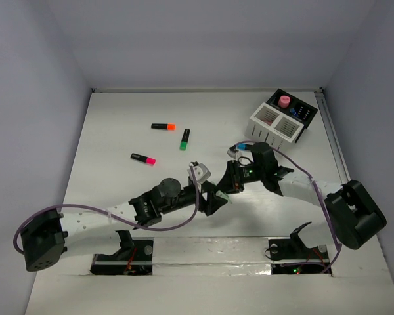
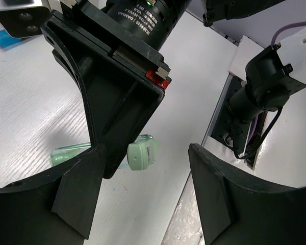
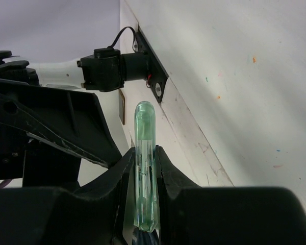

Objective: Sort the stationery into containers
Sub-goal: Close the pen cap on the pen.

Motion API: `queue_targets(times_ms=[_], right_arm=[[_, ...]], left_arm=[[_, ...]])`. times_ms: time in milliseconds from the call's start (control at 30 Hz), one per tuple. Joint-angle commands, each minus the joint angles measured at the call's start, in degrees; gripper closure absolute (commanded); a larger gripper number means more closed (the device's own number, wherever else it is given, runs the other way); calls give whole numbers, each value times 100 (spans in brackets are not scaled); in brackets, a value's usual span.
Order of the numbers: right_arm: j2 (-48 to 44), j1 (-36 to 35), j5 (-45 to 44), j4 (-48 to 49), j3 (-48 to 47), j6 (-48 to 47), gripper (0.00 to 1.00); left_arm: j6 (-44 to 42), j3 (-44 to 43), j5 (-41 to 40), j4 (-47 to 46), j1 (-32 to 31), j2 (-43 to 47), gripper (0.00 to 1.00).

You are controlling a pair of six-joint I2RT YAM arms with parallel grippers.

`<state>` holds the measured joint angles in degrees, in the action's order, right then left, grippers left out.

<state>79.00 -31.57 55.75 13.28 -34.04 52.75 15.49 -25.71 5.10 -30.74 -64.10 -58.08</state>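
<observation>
Nearest to us, the right gripper (image 3: 145, 153) pinches a clear green pen (image 3: 144, 122) between its fingers, a grip only its own wrist camera shows plainly, with the pen's rounded end standing above the fingertips. From above, that pen is just a green speck between the two grippers, over the middle of the table (image 1: 118, 131). The left gripper (image 1: 213, 198) sits just beside it with its jaws spread and the pen's end between them. Its wrist camera looks past its own dark fingers (image 2: 76, 189) at the right gripper and the pen's pale green end.

Farther out, three black highlighters lie loose on the table, seen only in the top view. One has a pink cap (image 1: 143, 158), one a green cap (image 1: 184, 138) and one an orange cap (image 1: 163, 126). A small blue piece (image 1: 241, 147) lies just behind the right arm.

At the far right stand the containers. The white slatted box (image 1: 274, 123) is joined to the black box (image 1: 302, 113) behind it. A pink-topped item (image 1: 285, 101) stands upright in the black box. There may be small blue things beside it, but they are too small to tell. We cannot tell what the white box holds.
</observation>
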Motion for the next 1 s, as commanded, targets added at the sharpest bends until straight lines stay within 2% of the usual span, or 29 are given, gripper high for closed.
queue_targets(times_ms=[0, 200, 233, 300, 333, 400, 433, 567, 667, 767, 867, 900, 967], right_arm=[[-69, -42, 147, 333, -147, 60, 93], [-60, -42, 156, 614, -85, 253, 94], [-69, -42, 156, 710, -59, 331, 94], [-78, -42, 156, 746, -59, 367, 94], [-104, -42, 147, 755, -59, 385, 94], [-122, -42, 138, 773, -50, 411, 94], [-122, -42, 138, 790, -32, 437, 94], [-209, -42, 138, 1044, 99, 630, 94], [-271, -42, 130, 1369, 266, 858, 90], [-350, -42, 138, 1755, 433, 1087, 79], [-438, -42, 217, 2160, 530, 1185, 47], [-456, -42, 243, 2240, 530, 1150, 25], [-517, -42, 279, 2459, 521, 1115, 11]], left_arm=[[-90, -294, 219, -336, 2, -45, 38], [-72, -276, 333, -345, 2, -98, 52], [-63, -267, 333, -345, 2, -115, 60], [-72, -259, 316, -354, 2, -133, 68], [-72, -259, 298, -371, 2, -142, 77], [-72, -276, 229, -380, 2, -133, 89], [-81, -285, 176, -354, 2, -124, 100], [-116, -285, -62, -319, 2, 77, 100], [-151, -329, -369, -56, 2, 350, 100], [-151, -364, -782, 208, 2, 780, 100], [-81, -303, -976, 306, 2, 1290, 100], [6, -250, -959, 297, 2, 1517, 100], [121, -197, -915, 235, 2, 1703, 100]])
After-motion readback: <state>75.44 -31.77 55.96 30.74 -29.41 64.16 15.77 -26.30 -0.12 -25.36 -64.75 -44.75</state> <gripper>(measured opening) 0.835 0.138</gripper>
